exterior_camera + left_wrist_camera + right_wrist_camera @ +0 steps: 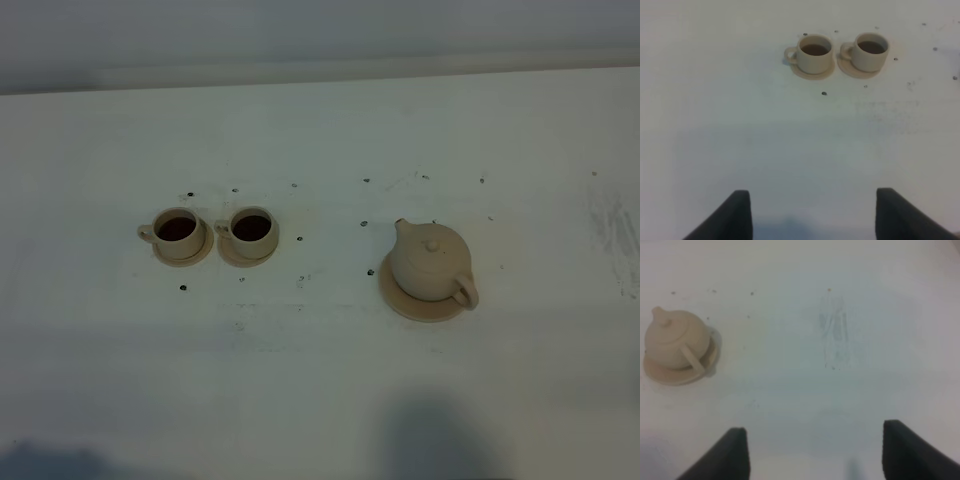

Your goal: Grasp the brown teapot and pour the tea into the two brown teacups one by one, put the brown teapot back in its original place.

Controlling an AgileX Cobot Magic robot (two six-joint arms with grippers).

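Inspected: white tabletop (320,380), marked with small dark specks and faint scuffs toward its right edge.

Brown teapot (431,263): upright, lid with knob in place, seated on the wide saucer (405,305), right of the tabletop's middle. Spout toward the far edge and slightly left; loop handle toward the near right corner. Seen also from the right wrist (675,342), resting on the same saucer (665,375), untouched.

Two brown teacups: left of the tabletop's middle, side by side, well apart from the teapot. Left teacup (177,232) and right teacup (250,231) each upright on a small saucer, saucers just beside one another, whether touching cannot be told. Handles on both turned toward the left edge. Dark liquid visible inside both. Confirmed from the left wrist: left teacup (815,53), right teacup (871,51), both with dark contents.

Left claw (812,212): two dark fingertips spread wide, nothing between them, bare tabletop below, well short of the teacups.

Right claw (815,452): fingertips likewise spread wide, empty, over bare tabletop, well apart from the teapot.

Neither arm visible from the high camera; only soft shadows along the near edge.
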